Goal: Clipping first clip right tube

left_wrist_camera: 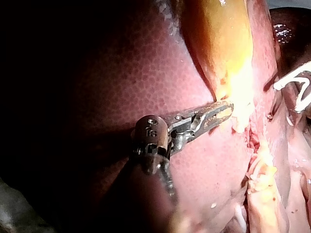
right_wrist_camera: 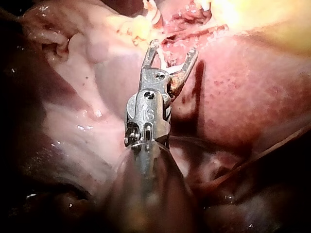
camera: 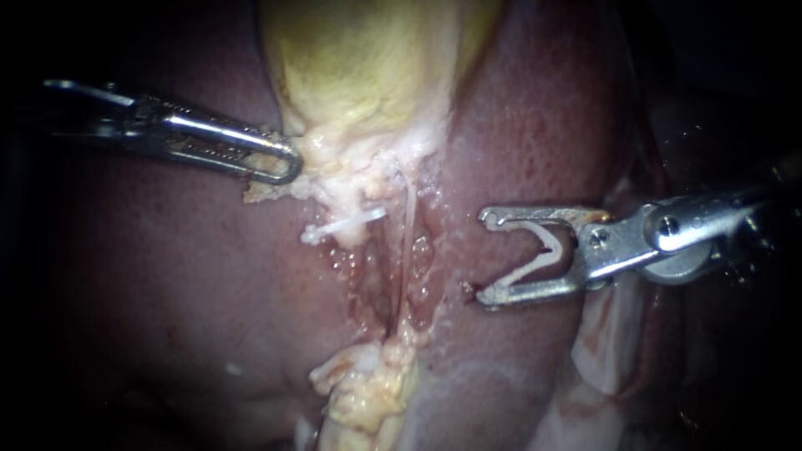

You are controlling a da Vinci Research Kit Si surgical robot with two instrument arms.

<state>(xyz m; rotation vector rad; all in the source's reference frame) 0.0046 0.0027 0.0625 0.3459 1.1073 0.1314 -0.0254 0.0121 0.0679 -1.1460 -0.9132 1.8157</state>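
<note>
The right instrument [camera: 487, 255] comes in from the right with its jaws spread wide, and seated between them, touching both, is an open clip [camera: 553, 250], white and V-shaped, with its point toward the hinge and its legs reaching toward the jaw tips; the jaw tips face the dissected groove and stand apart from it, over the liver's [camera: 167, 292] surface just to the right of the groove; the right tube [camera: 408, 219], a thin pale strand, runs down the groove near those tips, bare, and not between the jaws; just to its left a closed clip [camera: 344, 224], also white, lies across the neighbouring strand of tissue; above both, the pale tissue [camera: 334, 163] fringes the lower end of the yellow gallbladder [camera: 368, 67]; the left instrument [camera: 284, 163] reaches in from the left with its jaws pressed together on the edge of that pale tissue, a tan flap showing just under them; at the foot of the groove sits a lump of yellow fat [camera: 368, 384]; dark red liver lies on either side of the groove.
</note>
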